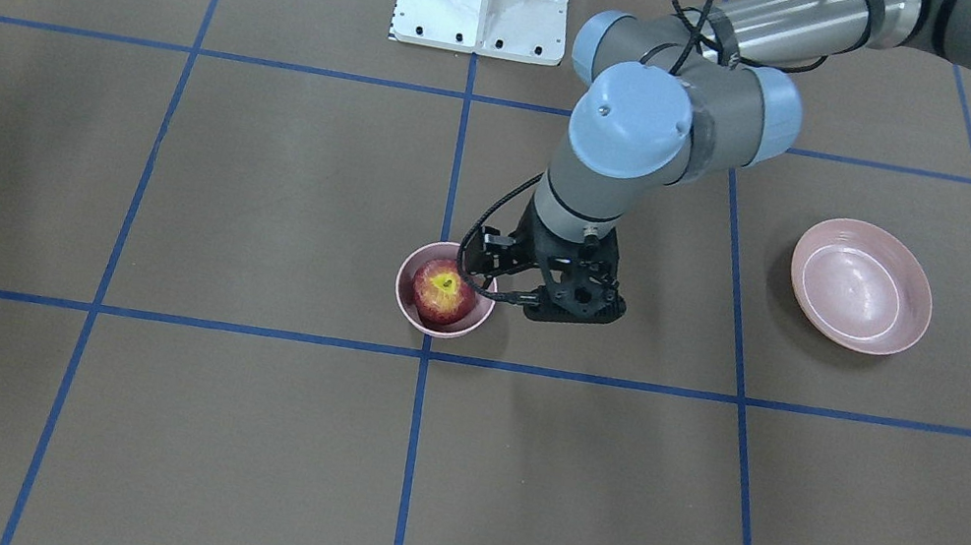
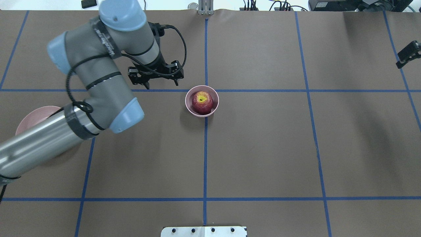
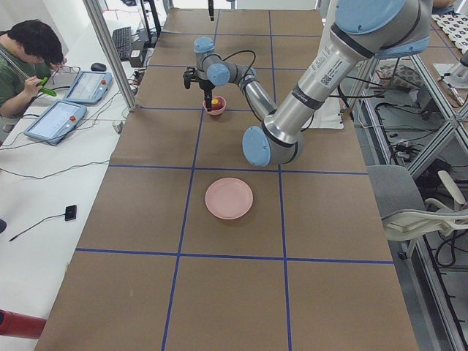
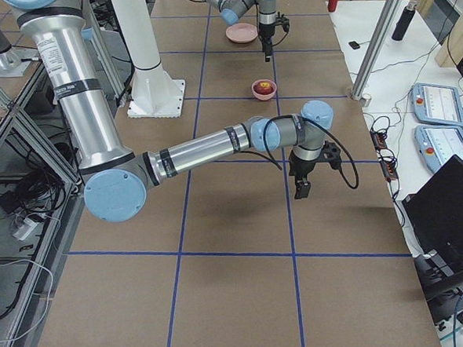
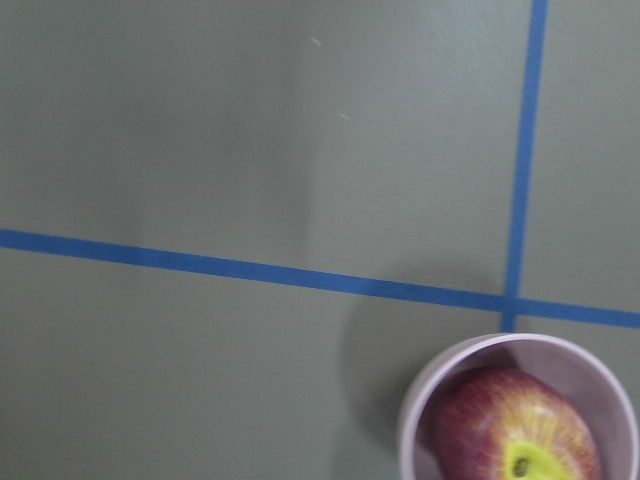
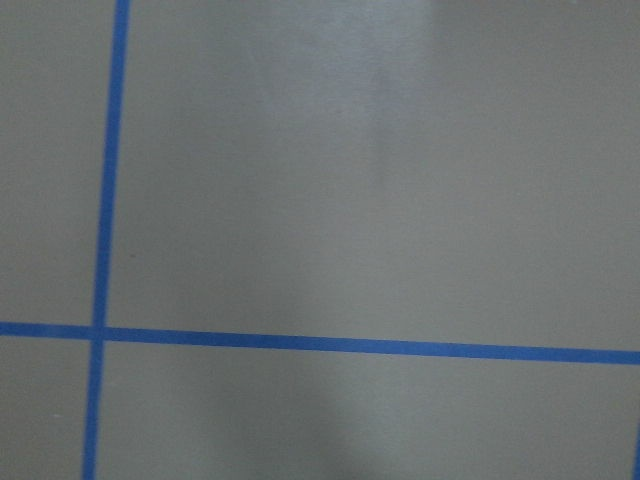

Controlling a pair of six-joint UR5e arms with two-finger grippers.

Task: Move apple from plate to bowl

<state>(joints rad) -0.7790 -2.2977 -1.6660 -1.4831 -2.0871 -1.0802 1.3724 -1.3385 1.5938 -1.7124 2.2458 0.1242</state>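
1. One apple point(image 1: 443, 292) sits in the little bowl point(image 1: 404, 300), yellow stem patch up.
2. Left gripper point(image 1: 572, 306) hangs just beside the bowl, fingers spread, empty.
3. Plate point(image 1: 909, 317) lies well apart. From overhead, the left arm point(image 2: 98, 85) blocks most of it.
4. Right gripper point(image 4: 303, 186) is way off, and its fingers stand wide open.

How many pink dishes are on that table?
2. The bowl, with the apple in it, stands near the table's middle. The plate, empty, lies apart from it, toward the robot's left. No other shows in any view.
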